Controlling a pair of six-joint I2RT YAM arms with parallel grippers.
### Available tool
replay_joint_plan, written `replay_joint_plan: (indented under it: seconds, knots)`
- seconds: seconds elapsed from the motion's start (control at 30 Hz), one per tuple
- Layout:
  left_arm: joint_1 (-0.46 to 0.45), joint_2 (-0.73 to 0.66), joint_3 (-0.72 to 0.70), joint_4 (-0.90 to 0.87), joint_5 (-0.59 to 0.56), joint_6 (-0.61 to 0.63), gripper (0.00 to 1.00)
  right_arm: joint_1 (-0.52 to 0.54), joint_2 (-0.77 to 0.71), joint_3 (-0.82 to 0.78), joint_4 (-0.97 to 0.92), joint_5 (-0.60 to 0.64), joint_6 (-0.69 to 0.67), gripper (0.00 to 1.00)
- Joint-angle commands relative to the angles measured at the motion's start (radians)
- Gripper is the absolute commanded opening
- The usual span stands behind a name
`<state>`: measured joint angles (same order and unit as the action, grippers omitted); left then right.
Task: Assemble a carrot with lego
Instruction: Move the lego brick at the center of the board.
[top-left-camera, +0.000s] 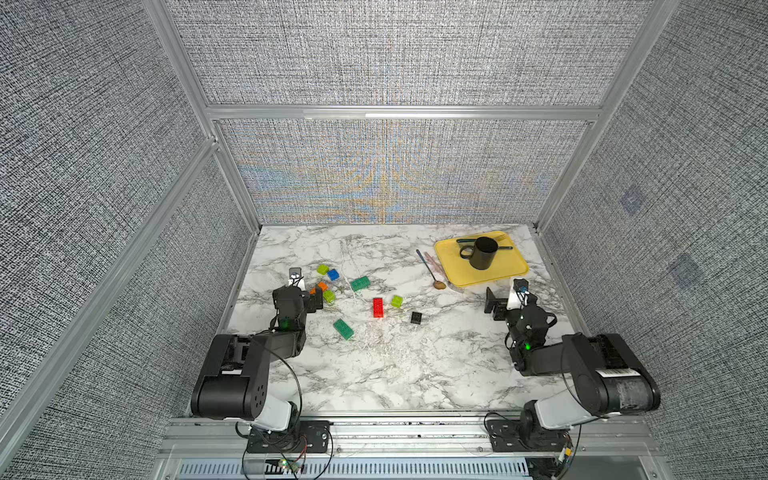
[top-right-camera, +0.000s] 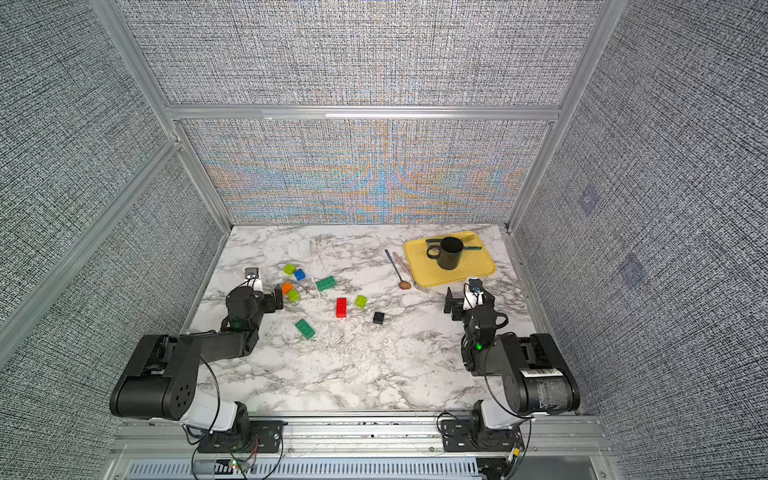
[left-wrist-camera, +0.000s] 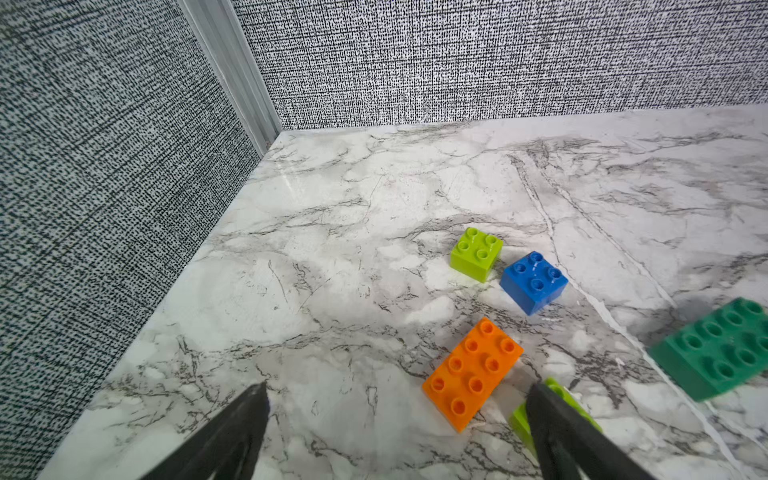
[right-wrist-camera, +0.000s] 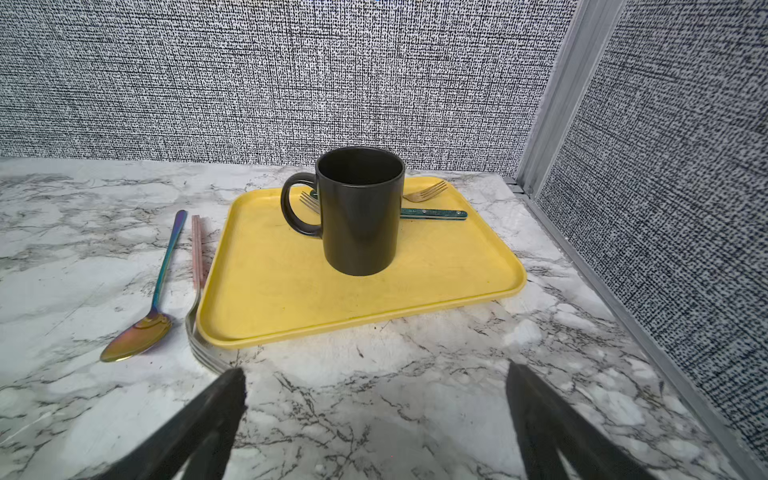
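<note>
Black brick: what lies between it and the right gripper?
Nothing. Only bare table runs from the black brick to the right gripper, seen in both top views.

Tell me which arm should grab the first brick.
Left. The left gripper hangs open right beside the orange brick and a lime brick; the right gripper, also open, faces the yellow tray, away from the bricks.

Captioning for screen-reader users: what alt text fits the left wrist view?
An orange eight-stud brick lies on the marble table before the open left hand, a lime brick partly behind one finger. Beyond sit a four-stud lime brick, a blue brick and, cut off, a green brick.
</note>
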<state>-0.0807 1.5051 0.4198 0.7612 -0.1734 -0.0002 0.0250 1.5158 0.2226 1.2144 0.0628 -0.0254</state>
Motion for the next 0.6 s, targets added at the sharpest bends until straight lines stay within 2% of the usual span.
replay_joint_plan:
  seconds: [0.0, 0.57]
  knots:
    - [0.002, -0.002, 0.004, -0.003, 0.008, -0.001, 0.99, 0.0, 0.003, 0.009, 0.011, -0.005, 0.002, 0.99]
    - [0.001, -0.002, 0.007, -0.007, 0.007, -0.003, 1.0, -0.014, 0.001, 0.008, 0.01, -0.033, 0.012, 0.99]
